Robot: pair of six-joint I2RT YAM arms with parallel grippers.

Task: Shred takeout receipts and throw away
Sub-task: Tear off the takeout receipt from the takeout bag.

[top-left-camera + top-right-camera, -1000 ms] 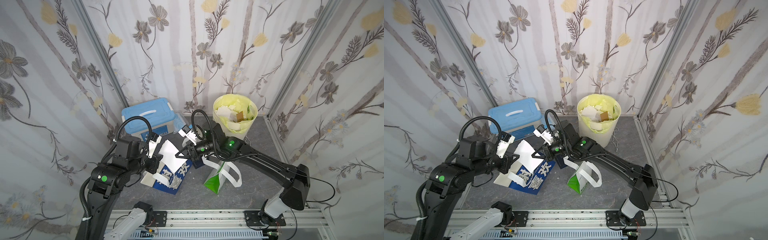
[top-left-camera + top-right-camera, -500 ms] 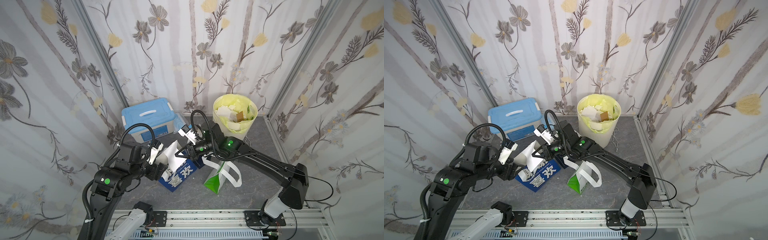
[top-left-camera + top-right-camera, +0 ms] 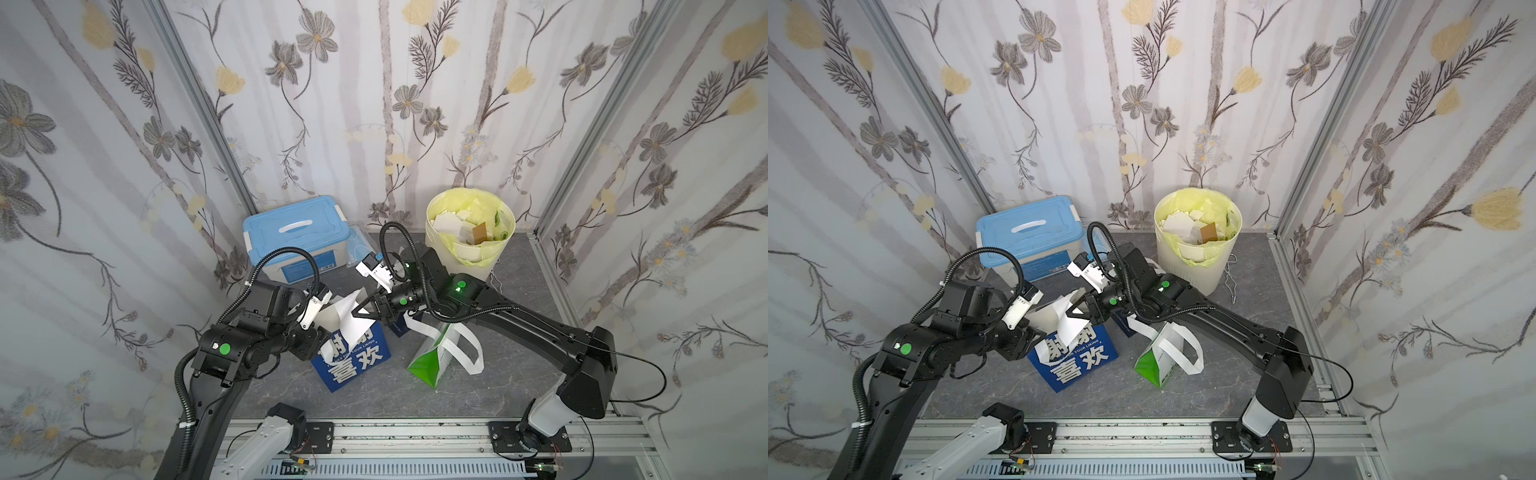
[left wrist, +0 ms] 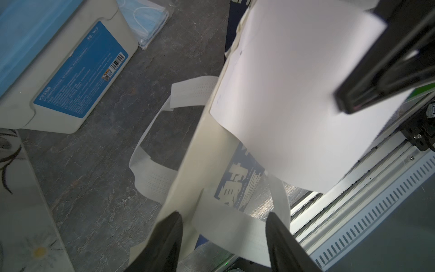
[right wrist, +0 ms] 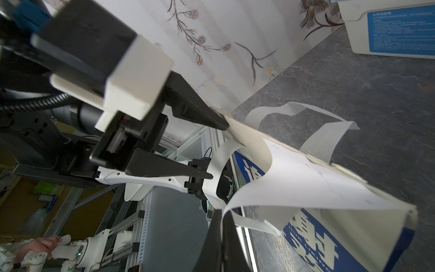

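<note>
Right tool (image 3: 360, 311) clamping shut on corner of takeout receipt (image 3: 348, 322) — white sheet curling up out of open mouth of blue bag (image 3: 353, 368). Left tool (image 4: 223, 223) standing open, fingers (image 4: 173, 232) spreading either side of bag wall and white handle (image 4: 237, 229), gripping nothing. Bag standing on grey tabletop (image 3: 374, 401) — bin (image 3: 488, 266) holding paper scraps sitting behind it.

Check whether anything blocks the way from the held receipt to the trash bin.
Nothing visible does. The right pincer holds the receipt above the blue bag; only its own arm lies toward the bin.
</note>
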